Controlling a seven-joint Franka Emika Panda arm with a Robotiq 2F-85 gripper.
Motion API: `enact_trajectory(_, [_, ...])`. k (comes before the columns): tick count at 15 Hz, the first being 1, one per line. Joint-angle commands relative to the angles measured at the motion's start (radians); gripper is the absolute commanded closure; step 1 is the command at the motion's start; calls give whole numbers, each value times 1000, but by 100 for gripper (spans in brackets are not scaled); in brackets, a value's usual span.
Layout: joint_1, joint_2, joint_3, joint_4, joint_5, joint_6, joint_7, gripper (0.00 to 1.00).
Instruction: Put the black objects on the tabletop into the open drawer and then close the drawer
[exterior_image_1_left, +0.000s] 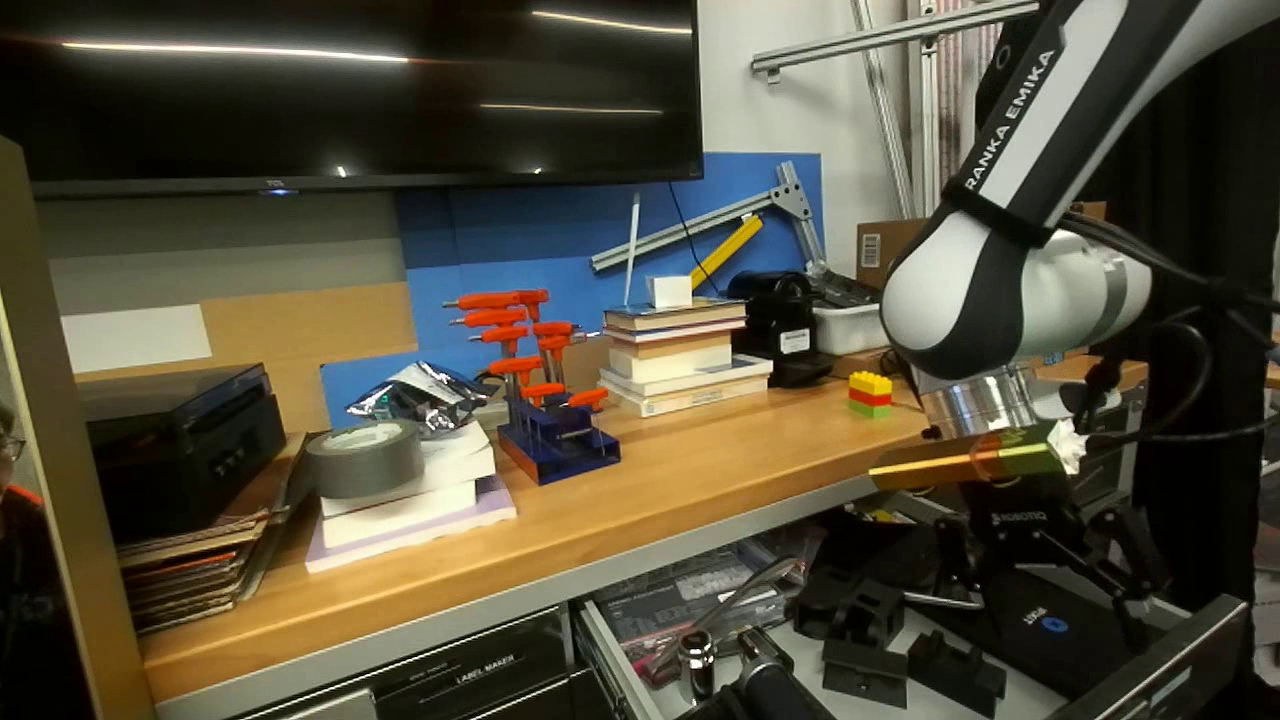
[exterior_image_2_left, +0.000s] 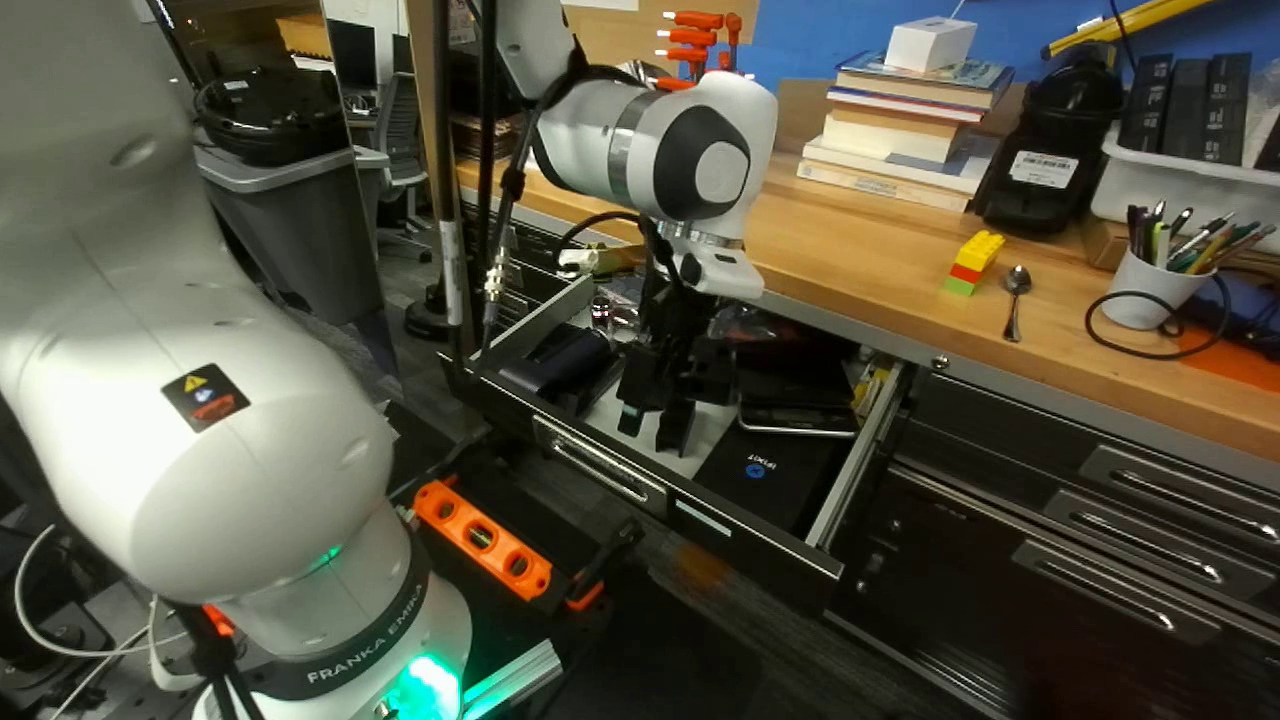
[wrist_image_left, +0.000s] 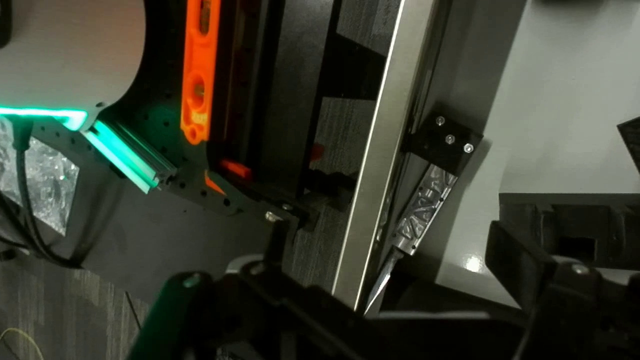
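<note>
The drawer stands open; its front shows in both exterior views (exterior_image_1_left: 1165, 675) (exterior_image_2_left: 600, 470), and its metal rim in the wrist view (wrist_image_left: 380, 150). Matte-black blocky objects (exterior_image_1_left: 865, 675) lie inside, one toward the handle side (exterior_image_1_left: 957, 672); one shows at the right of the wrist view (wrist_image_left: 570, 227). I see no such chunks on the visible wooden tabletop (exterior_image_1_left: 680, 450) (exterior_image_2_left: 850, 250). My gripper (exterior_image_1_left: 1050, 600) (exterior_image_2_left: 652, 430) points down over the drawer near its front, open and empty. In the wrist view the front rim runs between its fingers (wrist_image_left: 390, 255); I cannot tell its height.
Inside the drawer are a dark iFixit case (exterior_image_2_left: 755, 470), a metal-handled tool (wrist_image_left: 425, 210) along the front wall and a shiny cylinder (exterior_image_1_left: 697, 665). On the tabletop stand toy bricks (exterior_image_1_left: 870, 395), a spoon (exterior_image_2_left: 1016, 300), a pen cup (exterior_image_2_left: 1150, 290), books (exterior_image_1_left: 680, 360) and red-handled tools (exterior_image_1_left: 515, 365).
</note>
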Motion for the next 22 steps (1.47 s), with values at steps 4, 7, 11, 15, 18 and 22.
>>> enact_trajectory(4, [-33, -85, 23, -158, 172, 231, -24, 0])
enact_trajectory(7, [-33, -39, 29, -125, 226, 269, -13, 0])
enact_trajectory(11, [-35, -17, 31, -123, 272, 307, 0, 0])
enact_trajectory(15, [-39, -1, 27, -123, 243, 319, 84, 0])
enact_trajectory(18, [-46, 6, 19, -123, 207, 309, 156, 0])
enact_trajectory(22, [-56, 20, 10, -123, 128, 284, 249, 0])
